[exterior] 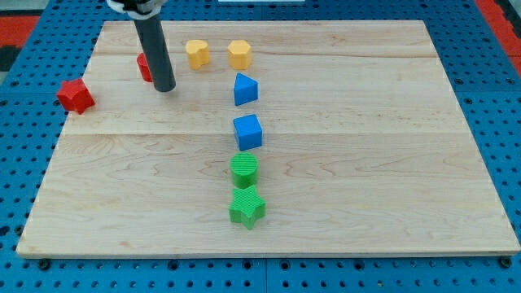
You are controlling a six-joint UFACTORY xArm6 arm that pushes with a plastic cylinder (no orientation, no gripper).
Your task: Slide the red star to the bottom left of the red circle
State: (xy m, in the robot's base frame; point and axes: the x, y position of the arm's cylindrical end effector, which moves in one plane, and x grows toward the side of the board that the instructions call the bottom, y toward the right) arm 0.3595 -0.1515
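The red star (75,96) lies at the board's left edge, in the view's upper left. The red circle (144,67) sits up and to the right of it, mostly hidden behind the rod; only its left part shows. My tip (164,88) rests on the board just right of and below the red circle, touching or nearly touching it. The red star is well to the left of my tip, apart from it.
Two yellow blocks (198,54) (239,54) sit near the view's top. A blue triangular block (245,89), a blue cube (247,131), a green circle (243,170) and a green star (247,207) form a column down the wooden board (391,163).
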